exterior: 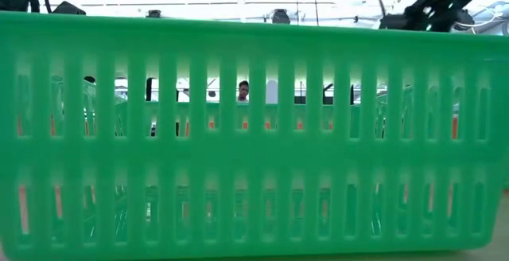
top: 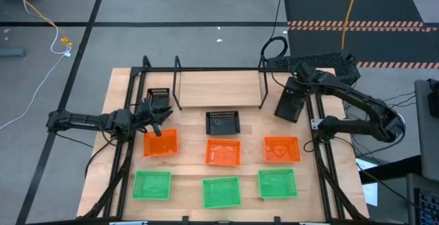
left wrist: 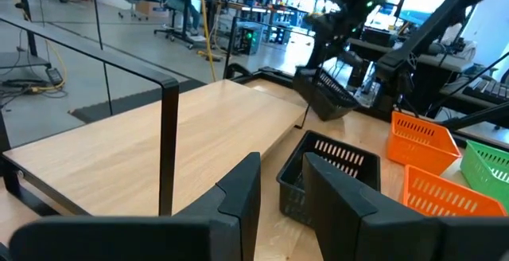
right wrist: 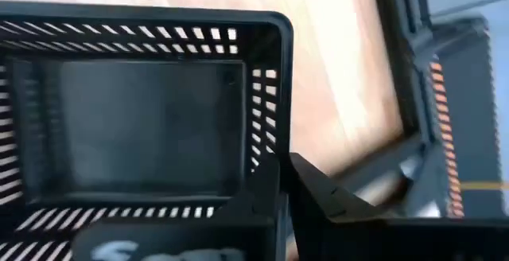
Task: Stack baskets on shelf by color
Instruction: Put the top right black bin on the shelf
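Three orange baskets [top: 223, 151] lie in a row across the middle of the table, and three green baskets [top: 221, 192] lie along the near edge. One black basket [top: 223, 122] sits just in front of the shelf [top: 219, 88], and another [top: 159, 95] lies at the shelf's left end. My left gripper [top: 158, 114] hovers open at that basket's near side; its wrist view [left wrist: 282, 205] looks along the shelf. My right gripper [top: 296, 93] is shut on the third black basket [top: 289, 105], right of the shelf's right hoop. My right gripper [right wrist: 286, 201] pinches the black basket's side wall near a corner [right wrist: 277, 165], one finger [right wrist: 250, 209] inside and the other [right wrist: 342, 205] outside. The basket [left wrist: 326, 94] is lifted clear of the table and hangs tilted, its open side turned toward the wrist camera.
The shelf's black hoop uprights [top: 177, 81] [top: 262, 81] stand at either end of its ledge. A green basket [exterior: 254, 134] fills the low view. Black frame rails [top: 322, 156] run along the table's sides. People and desks show in the room beyond.
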Controlling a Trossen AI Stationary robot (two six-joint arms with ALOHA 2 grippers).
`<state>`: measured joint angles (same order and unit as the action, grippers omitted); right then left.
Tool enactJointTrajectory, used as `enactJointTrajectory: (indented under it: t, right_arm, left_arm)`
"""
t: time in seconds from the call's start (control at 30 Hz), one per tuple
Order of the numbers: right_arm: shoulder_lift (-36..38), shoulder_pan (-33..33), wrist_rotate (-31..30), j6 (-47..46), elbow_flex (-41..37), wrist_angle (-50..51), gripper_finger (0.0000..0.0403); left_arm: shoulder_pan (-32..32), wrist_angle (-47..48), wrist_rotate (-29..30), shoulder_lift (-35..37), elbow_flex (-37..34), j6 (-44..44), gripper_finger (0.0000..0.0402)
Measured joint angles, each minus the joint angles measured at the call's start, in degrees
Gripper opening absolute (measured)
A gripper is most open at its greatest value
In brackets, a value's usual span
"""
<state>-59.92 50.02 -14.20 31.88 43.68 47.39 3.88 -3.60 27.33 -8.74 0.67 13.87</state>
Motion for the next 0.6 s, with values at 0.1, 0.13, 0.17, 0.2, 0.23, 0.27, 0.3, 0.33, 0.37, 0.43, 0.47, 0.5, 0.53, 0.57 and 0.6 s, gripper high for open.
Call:
enactJointTrajectory:
  t: [0.1,0.13,0.17,0.2,0.23,0.27,0.3,0.33,0.37,0.43,0.47,0.5,0.53,0.57,0.6]
  right_arm:
    - [5.18,-2.12,-7.50,-2.62,2.50,4.15,0.0003]
    - [6.84,-3.13,-11.04,-3.54,3.33,5.09,0.0003]
    - [8.47,-4.20,-14.26,-4.23,4.20,5.74,0.0002]
    - [10.03,-5.28,-17.07,-4.53,5.31,6.05,0.0002]
    - [11.45,-6.34,-19.59,-4.59,6.38,6.08,0.0001]
    - [12.74,-7.36,-21.98,-4.34,7.53,6.02,0.0001]
    - [13.79,-8.44,-24.12,-3.93,8.72,6.08,0.0001]
    - [14.60,-9.60,-26.19,-3.74,10.01,6.09,0.0000]
    - [15.20,-10.87,-28.02,-3.64,11.32,6.10,0.0000]
    - [16.04,-13.56,-29.98,-3.56,13.72,5.75,0.0000]
    - [16.29,-14.87,-30.53,-3.56,14.64,5.44,0.0000]
    - [16.35,-16.03,-30.74,-3.52,15.50,4.93,0.0000]
    - [16.35,-17.09,-30.74,-3.24,16.23,4.05,0.0000]
    - [16.30,-18.04,-30.74,-2.66,16.93,3.18,0.0000]
    - [16.01,-18.82,-30.82,-1.86,17.44,2.40,0.0000]
  left_arm:
    - [0.00,0.00,0.04,0.01,0.00,-0.09,0.0097]
    - [-0.02,0.00,0.17,0.00,0.00,-0.23,0.0097]
    - [-0.02,0.00,0.40,0.01,0.00,-0.28,0.0097]
    - [-0.03,0.00,0.75,0.01,0.00,-0.36,0.0097]
    - [-0.04,0.00,0.99,0.01,0.00,-0.51,0.0097]
    - [-0.04,0.00,1.19,0.01,0.00,-0.66,0.0097]
    - [-0.04,0.00,1.38,0.01,0.00,-0.63,0.0097]
    - [-0.04,0.00,1.49,0.00,0.00,-0.46,0.0097]
    - [-0.04,0.00,1.53,0.01,0.00,-0.24,0.0097]
    - [-0.04,0.00,1.66,0.01,0.00,0.01,0.0097]
    - [-0.04,0.00,1.67,0.01,0.00,0.02,0.0097]
    - [-0.04,0.00,1.68,0.01,0.00,0.03,0.0097]
    - [-0.04,0.00,1.68,0.00,0.00,0.05,0.0097]
    - [-0.04,0.00,1.68,-0.01,0.00,0.07,0.0097]
    - [-0.04,0.00,1.68,-0.01,0.00,0.09,0.0097]
